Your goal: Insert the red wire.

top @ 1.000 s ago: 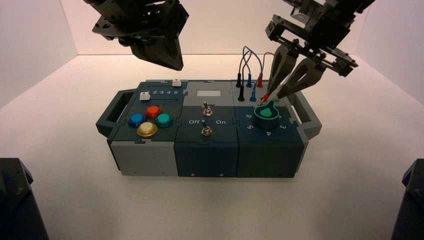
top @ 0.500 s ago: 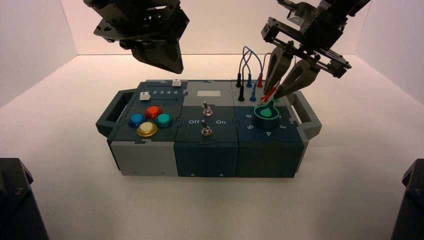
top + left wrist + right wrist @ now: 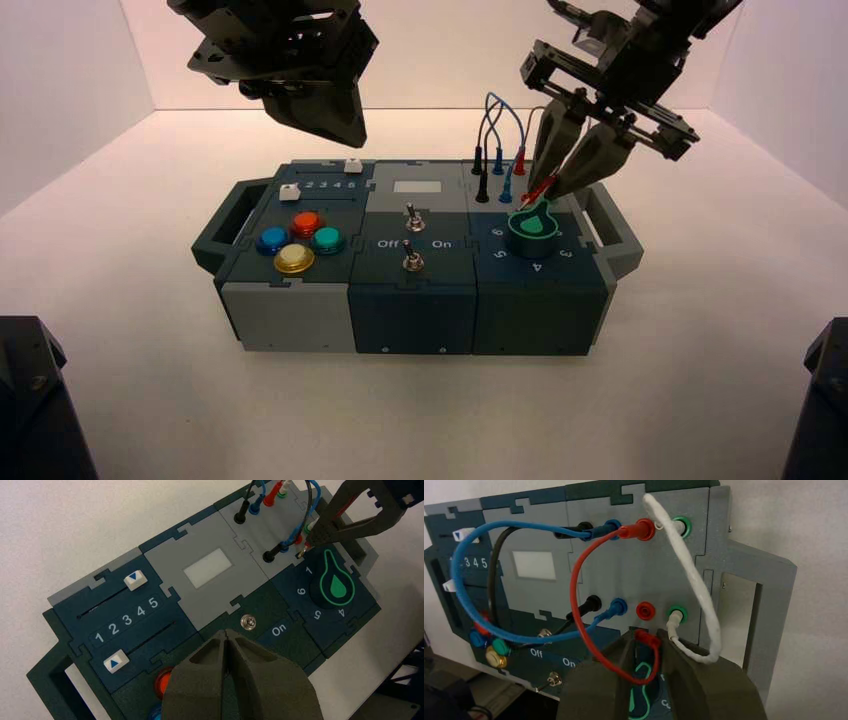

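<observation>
1. Red wire [image 3: 575, 590]: one end sits in far socket; its free plug [image 3: 647, 638] is outside near red socket [image 3: 645, 611].
2. Right gripper [image 3: 647, 635] has narrowed, now closing on this plug; probably lifting and aligning come next.
3. Left gripper [image 3: 226, 631] waits closed above box [image 3: 415, 318].

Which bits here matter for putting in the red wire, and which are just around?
Part of the job:
- red wire
- empty red socket
- right claw, at that socket

Just around:
- blue wire
- black wire
- white wire
- green knob
- left claw, above the box
</observation>
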Action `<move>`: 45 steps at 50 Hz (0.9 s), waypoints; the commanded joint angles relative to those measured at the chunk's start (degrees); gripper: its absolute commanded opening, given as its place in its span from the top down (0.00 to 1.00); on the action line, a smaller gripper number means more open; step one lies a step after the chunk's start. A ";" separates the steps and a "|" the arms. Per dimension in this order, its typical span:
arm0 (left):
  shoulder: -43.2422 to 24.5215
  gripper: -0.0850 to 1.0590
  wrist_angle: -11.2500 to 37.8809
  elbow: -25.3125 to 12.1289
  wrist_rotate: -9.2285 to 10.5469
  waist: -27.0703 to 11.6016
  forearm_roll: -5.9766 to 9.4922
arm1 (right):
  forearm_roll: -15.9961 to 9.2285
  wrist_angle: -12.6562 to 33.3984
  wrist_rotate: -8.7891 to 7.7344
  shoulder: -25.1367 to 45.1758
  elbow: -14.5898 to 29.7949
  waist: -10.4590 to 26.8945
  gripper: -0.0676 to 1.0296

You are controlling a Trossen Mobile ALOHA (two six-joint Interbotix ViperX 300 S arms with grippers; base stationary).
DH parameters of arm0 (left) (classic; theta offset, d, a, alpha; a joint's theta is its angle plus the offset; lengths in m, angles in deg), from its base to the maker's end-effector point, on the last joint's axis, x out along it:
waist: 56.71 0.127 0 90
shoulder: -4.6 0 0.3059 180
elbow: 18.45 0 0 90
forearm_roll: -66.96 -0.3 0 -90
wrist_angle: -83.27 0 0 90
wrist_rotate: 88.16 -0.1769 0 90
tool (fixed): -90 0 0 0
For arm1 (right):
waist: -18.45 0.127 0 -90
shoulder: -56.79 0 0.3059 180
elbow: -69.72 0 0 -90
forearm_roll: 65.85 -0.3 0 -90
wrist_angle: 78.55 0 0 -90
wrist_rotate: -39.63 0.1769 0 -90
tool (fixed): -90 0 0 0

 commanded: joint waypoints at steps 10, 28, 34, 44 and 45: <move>0.35 0.95 -0.53 -1.23 -0.09 -0.18 -0.09 | -1.05 -2.20 -0.26 1.05 0.97 0.09 0.96; 0.35 0.95 -0.62 -1.41 -0.09 -0.18 -0.18 | 1.85 -2.29 -0.35 -1.23 1.41 0.09 0.96; 0.35 0.95 -0.62 -1.67 -0.09 -0.18 -0.53 | 3.16 -2.29 -0.35 -2.46 1.67 0.18 0.96; 0.18 0.95 -0.53 -2.46 -0.09 -0.18 -0.70 | 4.13 -2.55 -0.44 -3.69 1.85 0.44 0.96; 0.18 0.95 -0.53 -2.55 -0.09 -0.18 -0.70 | 4.22 -2.72 -0.53 -3.78 1.85 0.53 0.96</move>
